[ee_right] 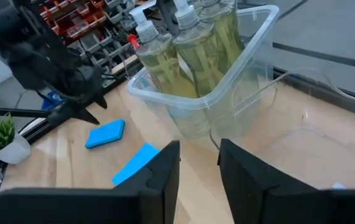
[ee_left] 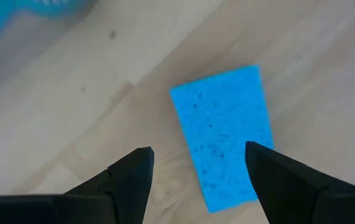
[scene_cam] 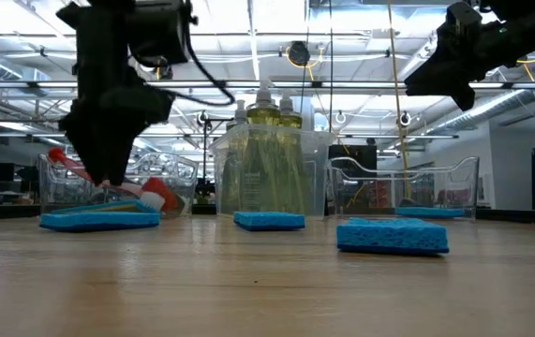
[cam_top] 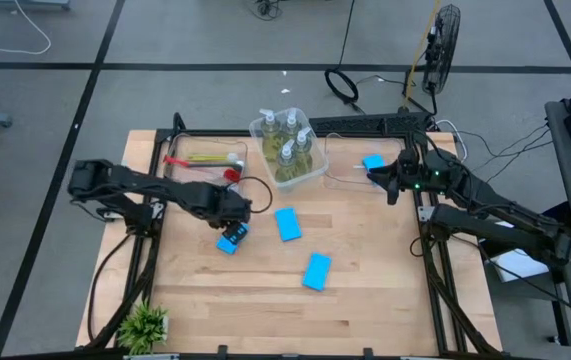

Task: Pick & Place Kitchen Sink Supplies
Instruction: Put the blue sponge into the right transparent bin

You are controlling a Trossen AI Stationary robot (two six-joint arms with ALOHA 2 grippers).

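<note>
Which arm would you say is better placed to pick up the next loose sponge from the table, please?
The left. Its claw hangs open directly over a blue sponge lying on the wood, fingers either side. The right claw is raised by the clear bin at the far right, away from the loose sponges.

Left arm: reaches from the table's left edge toward the middle, wrist bent down | left gripper [cam_top: 233,238]: low over the tabletop, fingers spread apart, empty | Right arm: folded back at an elbow beyond the right edge, forearm reaching in toward the middle | right gripper [cam_top: 373,176]: raised, fingers narrowly parted, empty
</note>
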